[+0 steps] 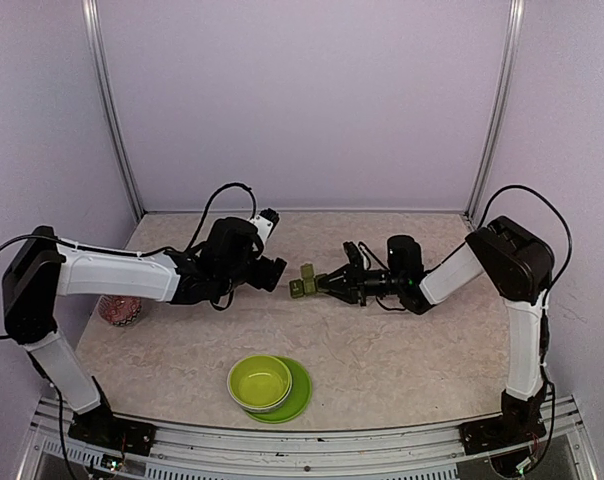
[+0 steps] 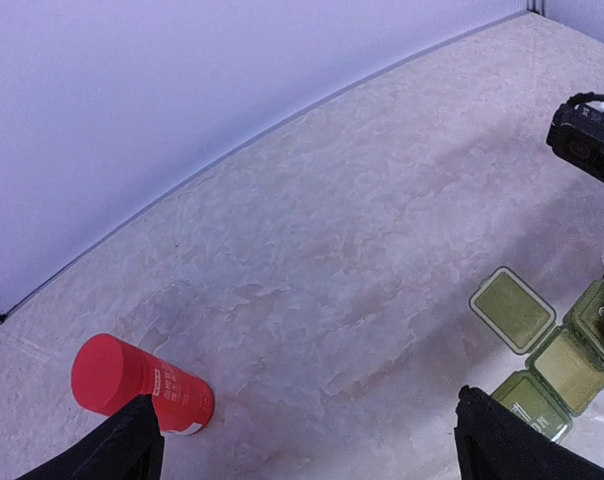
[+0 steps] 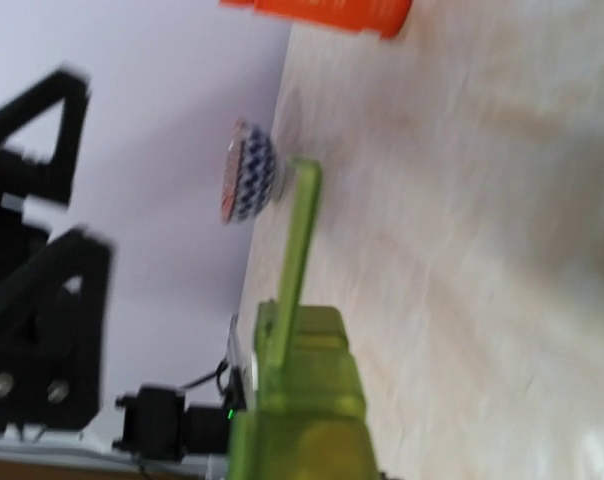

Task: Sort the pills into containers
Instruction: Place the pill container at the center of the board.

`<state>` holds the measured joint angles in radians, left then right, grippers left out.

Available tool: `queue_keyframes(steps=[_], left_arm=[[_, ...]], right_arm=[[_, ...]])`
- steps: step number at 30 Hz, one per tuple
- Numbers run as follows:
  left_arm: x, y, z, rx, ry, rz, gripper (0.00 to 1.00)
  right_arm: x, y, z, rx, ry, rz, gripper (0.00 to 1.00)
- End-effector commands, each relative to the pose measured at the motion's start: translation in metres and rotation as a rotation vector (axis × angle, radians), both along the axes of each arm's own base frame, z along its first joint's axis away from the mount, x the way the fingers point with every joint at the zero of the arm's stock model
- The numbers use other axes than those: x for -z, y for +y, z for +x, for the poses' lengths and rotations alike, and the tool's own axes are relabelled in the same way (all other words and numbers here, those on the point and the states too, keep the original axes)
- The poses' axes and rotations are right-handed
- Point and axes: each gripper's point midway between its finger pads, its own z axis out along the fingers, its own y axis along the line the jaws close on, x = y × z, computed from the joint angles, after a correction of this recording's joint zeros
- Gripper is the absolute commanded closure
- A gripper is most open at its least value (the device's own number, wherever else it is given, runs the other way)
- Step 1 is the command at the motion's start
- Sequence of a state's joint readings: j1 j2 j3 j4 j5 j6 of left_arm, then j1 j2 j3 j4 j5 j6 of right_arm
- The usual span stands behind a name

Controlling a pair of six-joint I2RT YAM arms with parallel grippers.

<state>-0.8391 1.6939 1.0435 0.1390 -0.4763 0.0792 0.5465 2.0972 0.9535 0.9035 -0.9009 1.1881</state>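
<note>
The left gripper (image 1: 273,272) is opened wide, with its two fingers (image 2: 122,445) far apart, and nothing is between them but the bare table (image 1: 402,350). It hangs near the middle of the table, just to the left of the pill box (image 1: 303,282). The right gripper (image 1: 329,283) is pressed together on the right end of the pill box and pinches it. The pill box is yellowish green and has little square parts joined in a row (one lid (image 2: 511,309) is flipped open, and I cannot tell about the others). It sits between the two grippers, near the middle of the table. It is held a bit above the table. From the right wrist the box looks very close and blurry, with the open lid sticking out from it. A red bottle (image 2: 142,386) is on the table, well apart from the box. A small patterned bowl (image 1: 119,310) stands by the left edge, under the left arm. A light green bowl (image 1: 260,381) sits on a green plate (image 1: 300,395) at the near side, well apart from the box
</note>
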Motion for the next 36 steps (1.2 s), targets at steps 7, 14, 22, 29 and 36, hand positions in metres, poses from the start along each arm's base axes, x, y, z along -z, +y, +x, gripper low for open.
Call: queue_keyframes(steps=[7, 14, 22, 29, 36], left_arm=[[-0.040, 0.038, 0.000, -0.188, -0.109, -0.128, 0.01], [-0.043, 0.042, -0.001, -0.210, -0.115, -0.149, 0.01], [-0.042, 0.046, -0.001, -0.229, -0.117, -0.148, 0.01], [-0.041, 0.049, -0.001, -0.238, -0.121, -0.147, 0.01], [-0.040, 0.049, -0.003, -0.236, -0.118, -0.160, 0.01]], right_arm=[[0.034, 0.003, 0.033, 0.123, 0.032, -0.116, 0.90], [0.048, 0.007, 0.035, 0.147, 0.043, -0.153, 0.88], [0.056, 0.009, 0.033, 0.162, 0.047, -0.185, 0.83], [0.060, 0.008, 0.027, 0.160, 0.055, -0.201, 0.71], [0.057, 0.008, 0.022, 0.152, 0.053, -0.208, 0.55]])
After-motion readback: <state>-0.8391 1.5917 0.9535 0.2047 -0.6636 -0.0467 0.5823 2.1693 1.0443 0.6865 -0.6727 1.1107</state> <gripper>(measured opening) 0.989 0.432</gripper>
